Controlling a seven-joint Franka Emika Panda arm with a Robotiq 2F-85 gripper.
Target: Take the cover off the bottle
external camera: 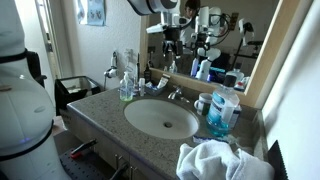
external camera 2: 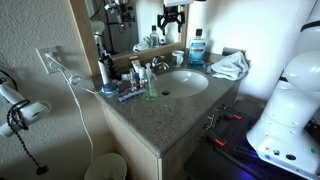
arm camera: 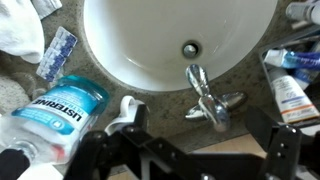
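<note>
The bottle (external camera: 222, 108) of blue liquid stands upright on the granite counter beside the sink, in both exterior views (external camera 2: 197, 50). The black cover (external camera: 222, 88) sits on its top. In the wrist view the bottle (arm camera: 68, 108) shows at the lower left with its Listerine label; its top end there is blurred. My gripper (external camera 2: 172, 17) hangs high above the faucet and the sink's back edge, well apart from the bottle (external camera: 168, 28). Its black fingers frame the bottom of the wrist view (arm camera: 200, 142), open and empty.
The chrome faucet (arm camera: 210, 100) is under the gripper, behind the white basin (external camera: 160, 118). A white towel (external camera: 215, 160) lies next to the bottle. A small pump bottle (external camera: 126, 86) and toiletries (arm camera: 290, 90) stand on the other side. A mirror backs the counter.
</note>
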